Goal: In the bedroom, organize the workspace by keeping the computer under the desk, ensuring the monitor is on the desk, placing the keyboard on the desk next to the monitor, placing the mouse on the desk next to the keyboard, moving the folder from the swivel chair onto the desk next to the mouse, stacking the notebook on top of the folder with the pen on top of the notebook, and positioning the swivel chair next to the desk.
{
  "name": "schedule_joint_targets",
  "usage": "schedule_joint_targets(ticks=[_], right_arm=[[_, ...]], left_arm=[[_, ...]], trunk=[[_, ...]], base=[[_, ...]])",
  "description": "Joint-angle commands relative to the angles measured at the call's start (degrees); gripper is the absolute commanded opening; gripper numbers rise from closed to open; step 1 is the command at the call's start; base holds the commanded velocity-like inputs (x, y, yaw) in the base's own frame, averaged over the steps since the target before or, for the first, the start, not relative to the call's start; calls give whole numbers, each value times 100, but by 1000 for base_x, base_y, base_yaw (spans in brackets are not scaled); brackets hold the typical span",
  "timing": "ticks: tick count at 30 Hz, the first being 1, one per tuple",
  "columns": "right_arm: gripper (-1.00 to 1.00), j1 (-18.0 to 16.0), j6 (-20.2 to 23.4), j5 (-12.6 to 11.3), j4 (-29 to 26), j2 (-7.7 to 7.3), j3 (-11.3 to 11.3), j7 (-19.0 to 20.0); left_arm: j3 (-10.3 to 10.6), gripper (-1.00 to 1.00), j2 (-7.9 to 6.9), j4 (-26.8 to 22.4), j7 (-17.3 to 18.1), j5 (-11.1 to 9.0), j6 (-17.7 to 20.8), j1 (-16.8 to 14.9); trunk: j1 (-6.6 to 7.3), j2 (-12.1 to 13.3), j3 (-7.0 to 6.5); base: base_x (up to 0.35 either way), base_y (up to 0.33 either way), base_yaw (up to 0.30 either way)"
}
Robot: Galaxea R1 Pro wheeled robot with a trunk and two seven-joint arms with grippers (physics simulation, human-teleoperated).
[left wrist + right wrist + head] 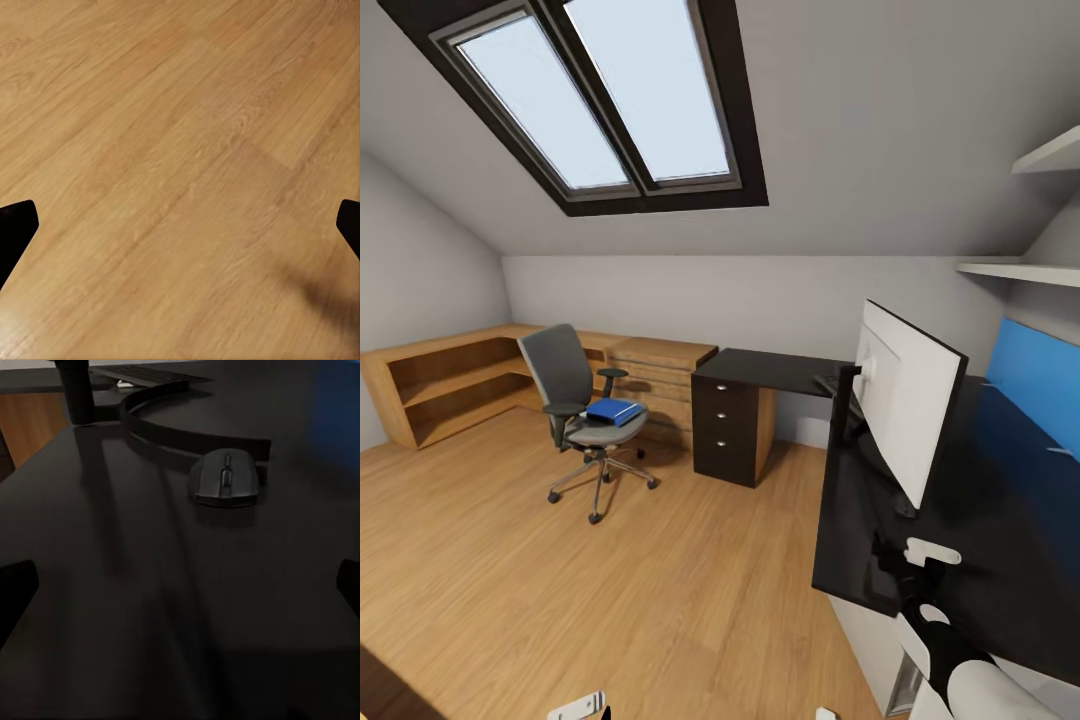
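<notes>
Folder, bright blue, lies flat on the grey seat of the swivel chair, which stands on the wooden floor well apart from the desk. Nearer the camera, the monitor stands upright on the glossy black desk, its white back showing. In the right wrist view the small black mouse rests on the desk top, just beside the curved edge of the monitor's base, with the keyboard farther back beyond the monitor's neck. The right gripper hovers over the desk near the mouse, its two fingers spread wide and holding nothing. The left gripper hangs above bare floor, fingers likewise wide apart. A black three-drawer unit with silver knobs sits at the desk's far end, beside a light wooden chest of drawers.
</notes>
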State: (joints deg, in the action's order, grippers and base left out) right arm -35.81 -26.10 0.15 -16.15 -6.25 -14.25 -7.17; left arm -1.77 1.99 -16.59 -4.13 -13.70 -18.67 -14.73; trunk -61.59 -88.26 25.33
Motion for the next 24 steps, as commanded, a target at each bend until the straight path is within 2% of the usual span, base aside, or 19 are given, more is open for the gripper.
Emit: schedule_joint_targets(ticks=[1, 24], right_arm=[[100, -5, -18, 2, 6, -5, 0, -12], [100, -5, 9, -6, 6, -51, -16, -132]], left_arm=[[-16, 100, 3, 1, -9, 8, -15, -4], [-17, 100, 7, 0, -17, 8, -14, -4]], trunk=[[0, -3, 6], [0, -3, 6]], base=[[16, 0, 0], [3, 0, 0]])
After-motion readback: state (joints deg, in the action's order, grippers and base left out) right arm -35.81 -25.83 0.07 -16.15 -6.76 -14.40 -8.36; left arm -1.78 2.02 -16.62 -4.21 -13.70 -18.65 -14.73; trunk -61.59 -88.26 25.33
